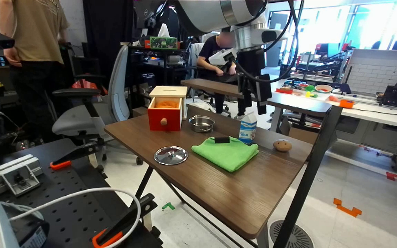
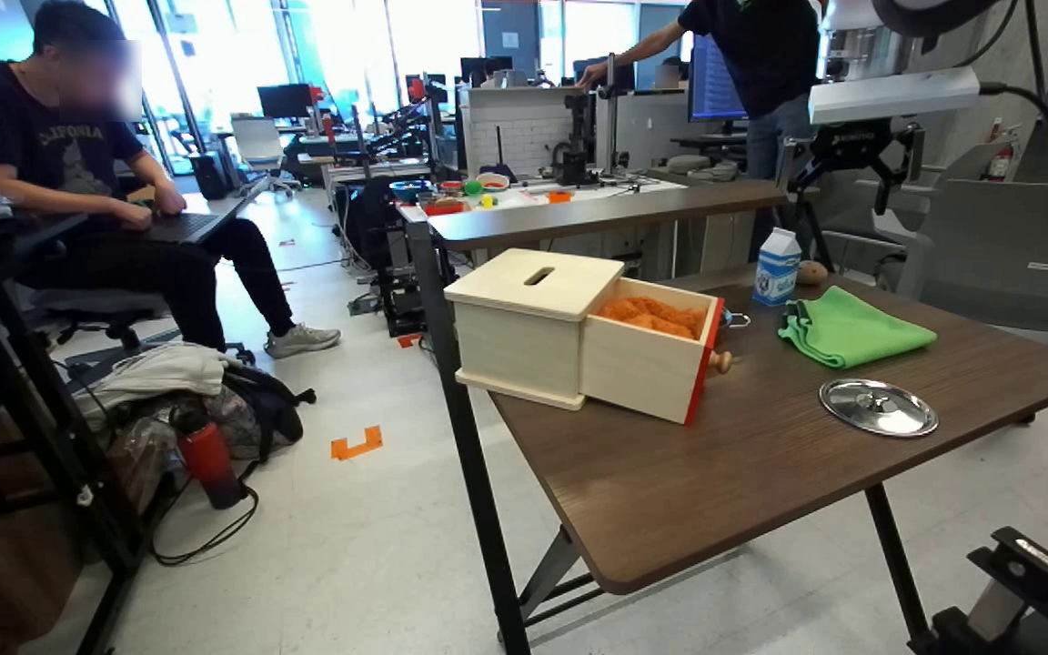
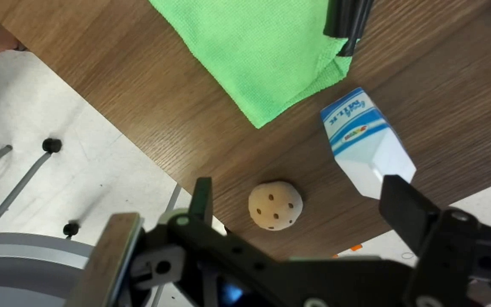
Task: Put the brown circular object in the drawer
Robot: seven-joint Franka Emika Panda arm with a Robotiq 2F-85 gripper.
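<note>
Near an edge of the wooden table (image 1: 229,196), apart from the milk carton (image 3: 367,143), lies the brown circular object (image 3: 275,205). I have the gripper (image 3: 301,197) high over that end, its jaws spread and holding nothing. To grasp well, I judge I should shift until the object is centred, since the wrist view shows it left of the gap's middle, then descend straight, keeping the jaws off the carton, and squeeze lightly at its widest. The drawer (image 2: 638,368) stands pulled out. From above the object looks nearly round, so I find no end that points anywhere; in an exterior view the object (image 1: 282,146) appears wider than tall, so any long axis probably lies level
</note>
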